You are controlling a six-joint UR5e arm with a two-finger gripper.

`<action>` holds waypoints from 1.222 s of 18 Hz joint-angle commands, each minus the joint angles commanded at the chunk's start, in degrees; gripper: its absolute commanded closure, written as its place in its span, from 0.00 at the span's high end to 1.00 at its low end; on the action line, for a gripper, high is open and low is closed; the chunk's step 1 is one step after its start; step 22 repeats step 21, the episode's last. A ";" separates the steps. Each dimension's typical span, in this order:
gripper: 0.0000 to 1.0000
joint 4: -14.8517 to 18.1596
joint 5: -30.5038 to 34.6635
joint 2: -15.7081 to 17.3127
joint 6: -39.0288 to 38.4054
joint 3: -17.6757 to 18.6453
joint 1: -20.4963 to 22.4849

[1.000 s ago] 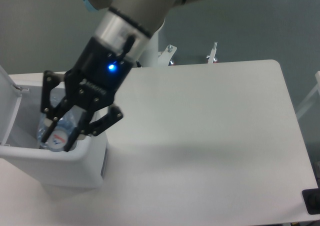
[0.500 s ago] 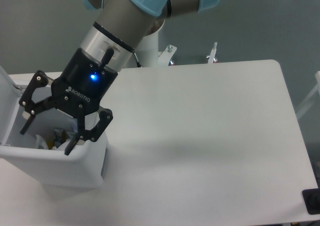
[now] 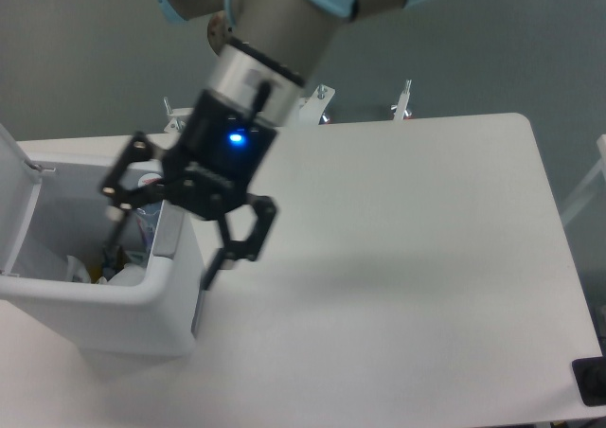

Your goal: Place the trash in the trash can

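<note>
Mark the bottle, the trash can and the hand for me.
bottle (image 3: 147, 227): fixed camera view, on the clear body showing inside the can.
trash can (image 3: 104, 307): fixed camera view, on the white front rim wall.
hand (image 3: 161, 250): fixed camera view, midway between the open fingertips, above the can's right edge.

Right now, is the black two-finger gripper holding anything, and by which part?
Nothing is held. The black two-finger gripper is open and empty above the boxy white plastic trash can; the clear crushed plastic bottle lies inside.

Lab: robot arm (image 3: 284, 30), bare table (image 3: 398, 239)
</note>
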State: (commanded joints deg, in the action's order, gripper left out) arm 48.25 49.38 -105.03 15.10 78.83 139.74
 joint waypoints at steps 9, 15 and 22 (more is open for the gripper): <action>1.00 1.05 30.85 0.70 17.76 6.41 1.85; 1.00 5.88 42.03 -2.90 38.75 9.75 5.45; 1.00 10.63 42.03 -2.81 50.29 9.58 8.44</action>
